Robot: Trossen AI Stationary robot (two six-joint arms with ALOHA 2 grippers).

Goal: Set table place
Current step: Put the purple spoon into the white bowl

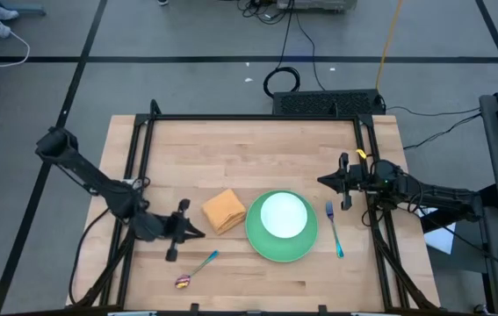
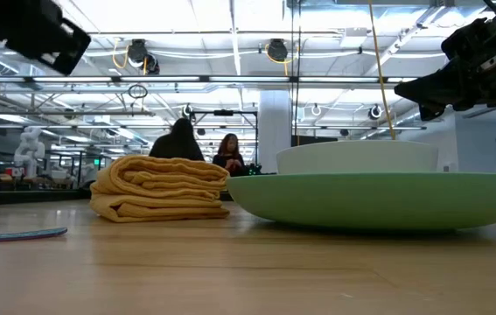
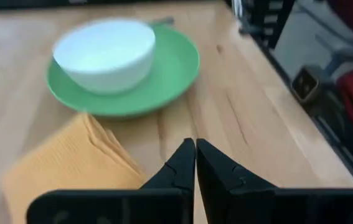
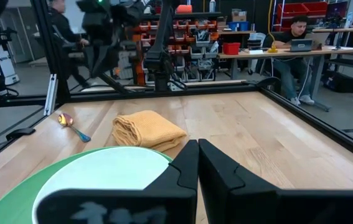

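Pale wooden planks form the desk [image 1: 257, 149], framed by black rails. Nearest the front edge, toward the left corner, lies the teal-handled spoon with a reddish bowl [image 1: 194, 270], slanted, its bowl end closest to the edge. Just behind it hangs the left gripper [image 1: 198, 231], its 2 dark fingers pressed together and holding nothing, the tips aimed at the folded orange cloth napkin [image 1: 224, 211] and stopping just short of it. The napkin sits touching or nearly touching the left rim of the large round green plate [image 1: 270, 243], which lies near the middle of the front half of the desk. A smaller white bowl [image 1: 283, 215] rests on the plate, set toward its far side. Just right of the plate, apart from its rim, the blue-handled fork [image 1: 334, 228] lies with its tines pointing to the far edge. Behind the fork, by the right rail, the right gripper [image 1: 321, 181] hovers with its fingers together, empty. Beyond the desk, 2 people sit at distant benches.
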